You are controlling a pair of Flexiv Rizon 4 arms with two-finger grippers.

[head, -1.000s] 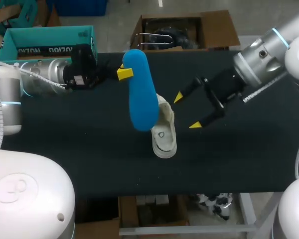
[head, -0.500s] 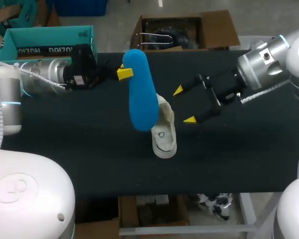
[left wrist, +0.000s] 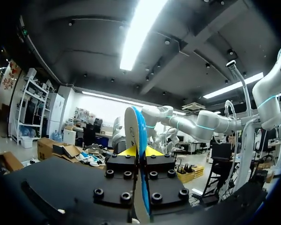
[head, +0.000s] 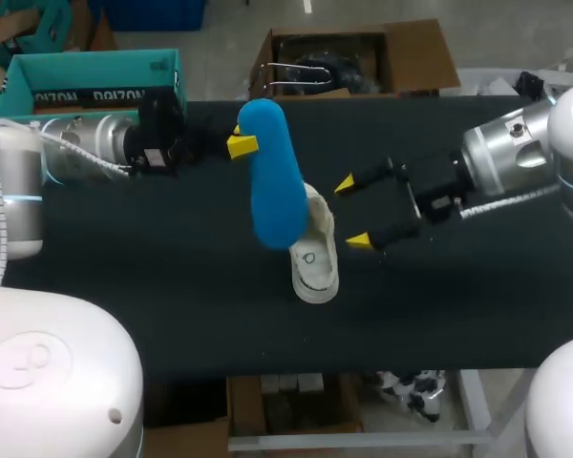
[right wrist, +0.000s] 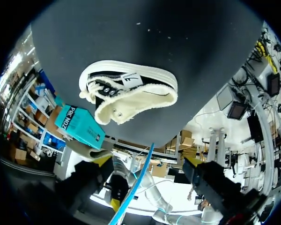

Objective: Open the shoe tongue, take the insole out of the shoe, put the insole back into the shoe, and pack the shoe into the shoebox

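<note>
Table [head: 172, 286]: dark cloth top, both arms coming in over it from the sides.
Shoe [head: 315, 262]: white, resting near the table's middle, toe toward the far edge.
Insole [head: 272, 181]: blue, held on end, its lower end over the shoe's opening; I cannot tell whether they touch.
Left gripper [head: 241, 145]: fingers clamped on the insole's upper end, one on each face.
Right gripper [head: 351, 212]: fingers spread wide, holding nothing, just beside the shoe on its right.
Shoebox [head: 86, 81]: teal, at the table's far left corner, well apart from the shoe.
</note>
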